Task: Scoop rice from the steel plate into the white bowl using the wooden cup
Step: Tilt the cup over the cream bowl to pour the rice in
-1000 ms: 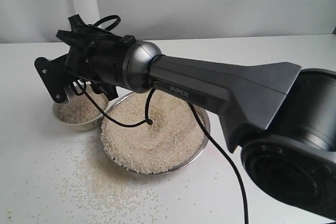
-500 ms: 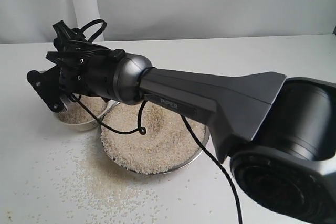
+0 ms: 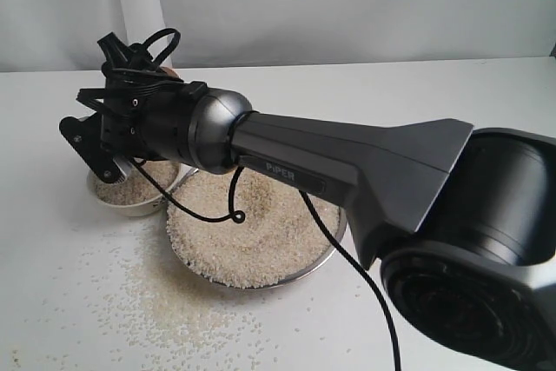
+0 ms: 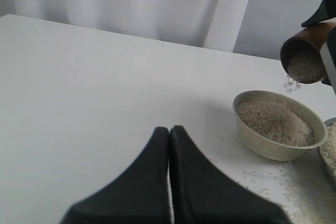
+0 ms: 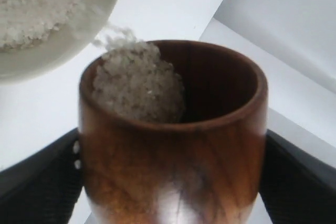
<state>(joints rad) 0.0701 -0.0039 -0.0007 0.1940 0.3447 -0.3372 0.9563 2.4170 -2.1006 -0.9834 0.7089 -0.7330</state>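
Observation:
The steel plate (image 3: 335, 234) holds a wide heap of rice (image 3: 261, 232). To its left stands the white bowl (image 3: 132, 207), partly filled with rice (image 4: 273, 121). My right gripper (image 3: 111, 132) hovers over the bowl, shut on the wooden cup (image 5: 173, 156), with a finger (image 5: 39, 179) on each side of it. The cup (image 4: 308, 45) is tipped mouth-down toward the bowl (image 4: 270, 149), and grains (image 4: 290, 83) fall from it. Rice (image 5: 137, 85) still sits inside the cup. My left gripper (image 4: 169, 134) is shut and empty, low over the bare table, well away from the bowl.
Spilled grains (image 3: 165, 301) lie scattered on the white table in front of the plate and bowl. A black cable (image 3: 195, 206) droops from the right arm (image 3: 347, 158) over the plate. A white curtain hangs behind.
The right gripper with the cup stayed over the bowl and turned slightly. The cable's loop shifted left across the plate.

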